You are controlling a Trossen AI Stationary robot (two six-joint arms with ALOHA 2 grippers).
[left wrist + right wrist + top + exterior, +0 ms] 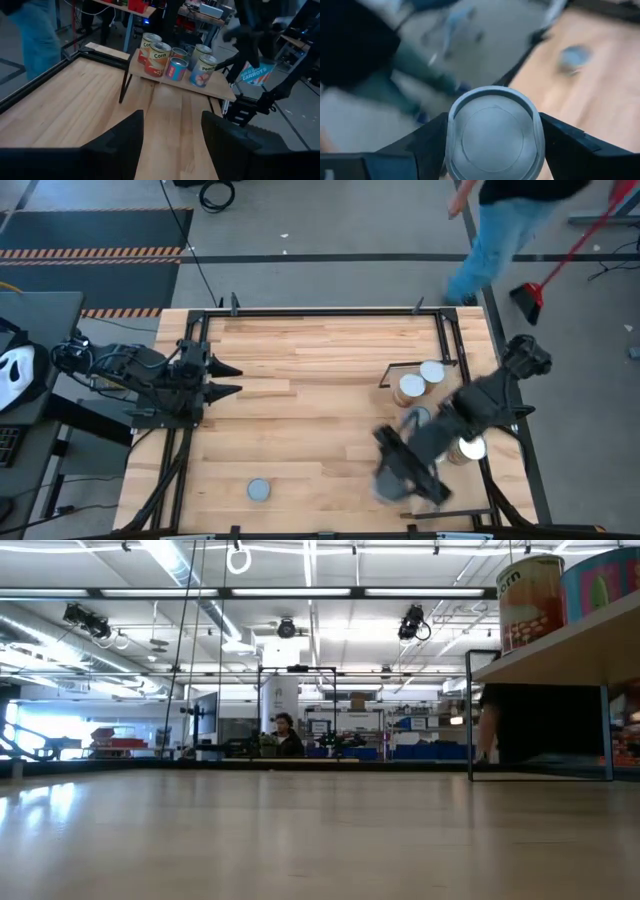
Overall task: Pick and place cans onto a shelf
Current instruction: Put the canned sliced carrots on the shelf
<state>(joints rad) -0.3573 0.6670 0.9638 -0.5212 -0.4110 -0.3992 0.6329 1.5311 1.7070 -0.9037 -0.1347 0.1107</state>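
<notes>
At the right side of the bench, the right claw is clenched on a can, whose round grey top fills the right wrist view between the 2 dark fingers. In the high view that claw sits blurred near the bench's near right corner, so its exact height above the wood is hard to judge.

The shelf stands at the right of the bench on thin black legs. On it the left wrist view shows about 5 cans clustered together, 2 labelled Corn, 1 with a blue and pink label and 1 reading Peach. From above, 2 round tops show just beside each other at the shelf's far end, and another bright top lies partly under the right arm.

1 more can stands alone on the near part of the bench, left of centre, well apart from the shelf.

The left claw waits at the left edge, fingers spread apart and empty, pointing toward the shelf.

A person walks on the floor beyond the far right corner.
</notes>
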